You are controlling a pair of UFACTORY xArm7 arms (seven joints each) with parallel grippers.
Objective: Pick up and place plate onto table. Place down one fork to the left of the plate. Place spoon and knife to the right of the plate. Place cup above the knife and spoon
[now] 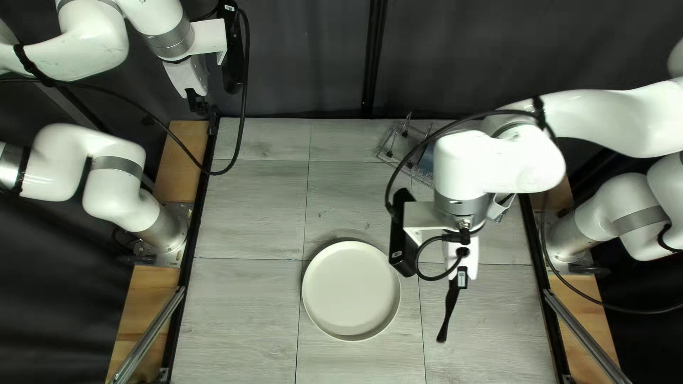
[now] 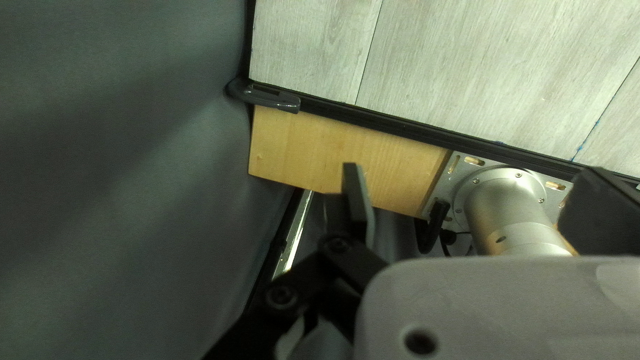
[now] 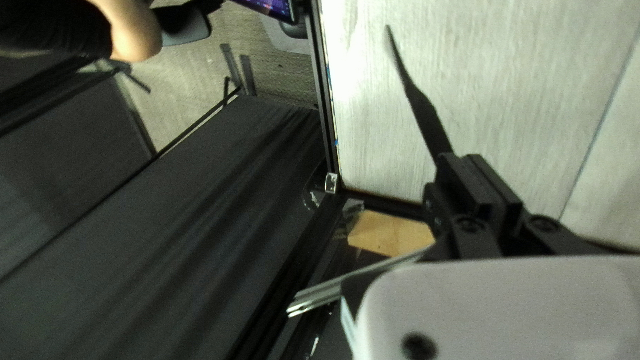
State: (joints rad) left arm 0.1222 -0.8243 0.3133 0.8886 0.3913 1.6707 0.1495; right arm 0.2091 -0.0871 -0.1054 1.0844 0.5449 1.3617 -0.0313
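A round off-white plate lies on the near half of the grey, wood-patterned counter, close to mid-width. To its right, the right hand has a long, slender black utensil in it, the free end toward the near side. Farther back, right of centre near the far edge, stands a clear, open-framed rack, partly behind the right arm. A partly hidden pale object is right of that arm's wrist. The left hand is by the far left corner. Behind hangs a dark cloth curtain. Beyond the near edge are a person's bare arm and a lit flat screen.
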